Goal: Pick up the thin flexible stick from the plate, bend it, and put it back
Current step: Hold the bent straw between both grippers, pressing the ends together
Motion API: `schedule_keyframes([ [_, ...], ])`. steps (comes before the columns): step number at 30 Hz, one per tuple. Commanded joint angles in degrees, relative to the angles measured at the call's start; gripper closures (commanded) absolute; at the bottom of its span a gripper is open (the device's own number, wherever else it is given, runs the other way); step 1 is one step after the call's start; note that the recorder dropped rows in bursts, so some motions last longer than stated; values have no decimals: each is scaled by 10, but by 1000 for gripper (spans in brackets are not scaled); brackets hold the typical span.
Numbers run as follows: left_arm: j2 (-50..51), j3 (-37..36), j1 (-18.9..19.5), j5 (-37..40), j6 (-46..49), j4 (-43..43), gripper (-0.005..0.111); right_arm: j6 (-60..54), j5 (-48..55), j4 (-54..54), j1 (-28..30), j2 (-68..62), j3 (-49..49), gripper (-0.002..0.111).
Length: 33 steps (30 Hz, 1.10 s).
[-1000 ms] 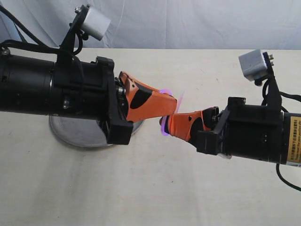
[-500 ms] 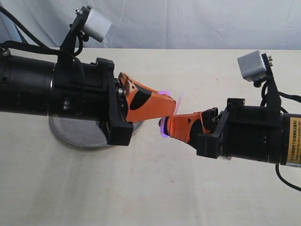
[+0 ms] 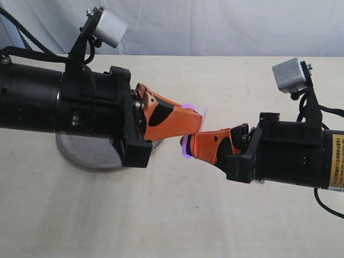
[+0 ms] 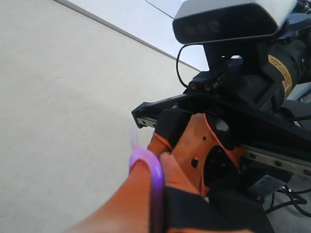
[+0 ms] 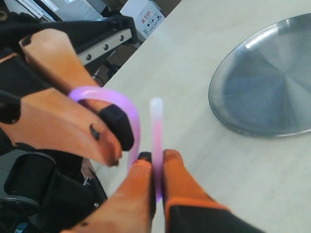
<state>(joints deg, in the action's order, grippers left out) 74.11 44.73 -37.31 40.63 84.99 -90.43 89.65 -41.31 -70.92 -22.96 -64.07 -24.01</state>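
Observation:
Both grippers hold the thin pink-purple stick [image 5: 156, 131] in the air, bent into a tight loop between them. My left gripper [image 3: 198, 123] is shut on one part of the stick [image 4: 155, 177], which curves over its fingertip. My right gripper [image 3: 185, 146] is shut on the other part, with a pale end of the stick [image 3: 205, 111] sticking up past its fingers. The two sets of orange fingertips nearly touch. The shiny steel plate [image 3: 86, 153] lies on the table under the left arm, mostly hidden there; the plate [image 5: 272, 87] shows bare in the right wrist view.
A cream cloth-covered table [image 3: 161, 215] lies below both arms, with a pale backdrop behind. The black arm bodies fill the left and right of the exterior view. A white box [image 5: 141, 12] sits beyond the table edge in the right wrist view.
The two grippers have barely moved. The right arm has shifted slightly to the right, and the stick's loop stays bent between them.

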Motion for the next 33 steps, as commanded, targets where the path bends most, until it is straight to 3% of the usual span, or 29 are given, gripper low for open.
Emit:
schedule_keyframes([
  [1,12,5,4,-84,7,-22,106,-17,-136,-55,-12,3,0,109],
  [11,74,5,4,-55,8,-29,106,-17,-138,-56,-12,3,0,109],
  [33,75,5,4,-58,28,-63,107,-28,-131,-56,-12,3,0,109],
])
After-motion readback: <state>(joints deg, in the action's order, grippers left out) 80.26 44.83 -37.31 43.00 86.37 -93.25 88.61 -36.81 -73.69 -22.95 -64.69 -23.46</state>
